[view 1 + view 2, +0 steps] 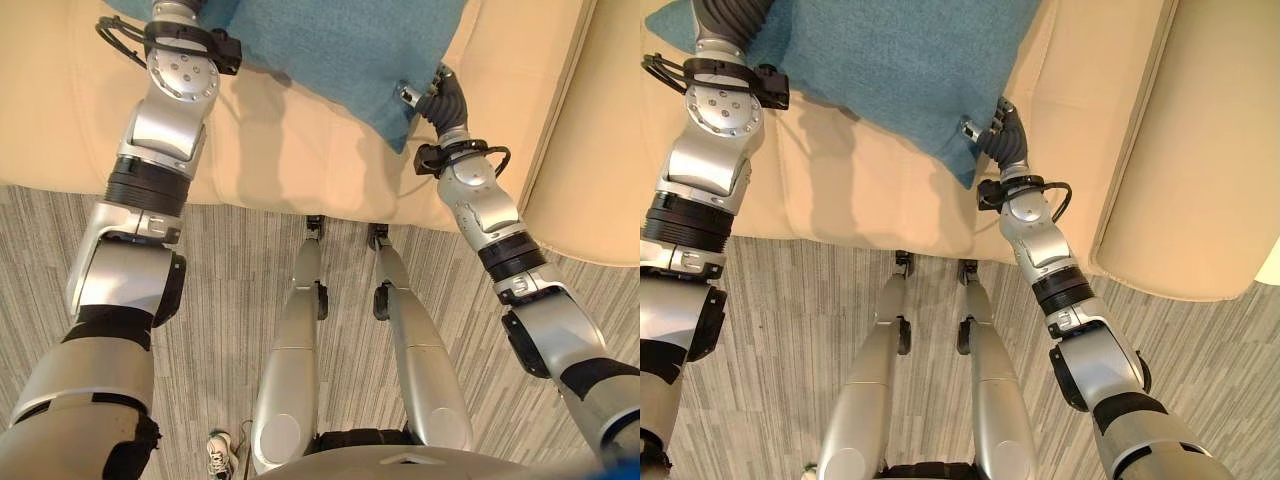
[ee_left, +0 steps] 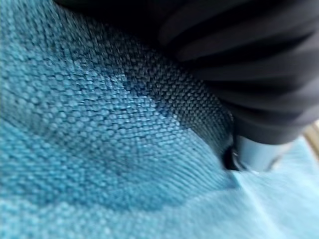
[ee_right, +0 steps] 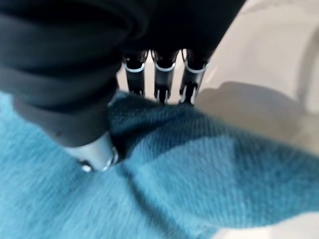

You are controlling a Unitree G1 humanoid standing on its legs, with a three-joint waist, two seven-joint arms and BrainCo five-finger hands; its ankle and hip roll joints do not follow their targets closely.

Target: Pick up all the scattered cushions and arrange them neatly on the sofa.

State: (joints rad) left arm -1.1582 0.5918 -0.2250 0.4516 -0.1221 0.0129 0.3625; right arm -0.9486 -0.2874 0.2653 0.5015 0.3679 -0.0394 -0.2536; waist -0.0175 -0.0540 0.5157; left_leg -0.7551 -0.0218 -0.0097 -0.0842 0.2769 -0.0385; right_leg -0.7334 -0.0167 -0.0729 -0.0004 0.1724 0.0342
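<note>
Overhead, teal cushion (image 1: 330, 50) held above the beige sofa (image 1: 290, 150) seat, between both hands. Right hand (image 3: 94, 144) pinches its corner, thumb over, fingers (image 3: 162, 84) beneath. Left hand (image 2: 249, 74) against fabric; finger state unclear.

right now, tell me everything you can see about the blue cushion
The blue cushion is teal, with a coarse woven fabric cover, soft and roughly square, one corner pointing toward the front edge of the beige sofa. It is held over the sofa seat, casting a shadow on it. The right hand pinches it near that corner, thumb on top and fingers going under the fabric, which bunches there. The left hand presses against its other side, fingers hidden in the cloth.
</note>
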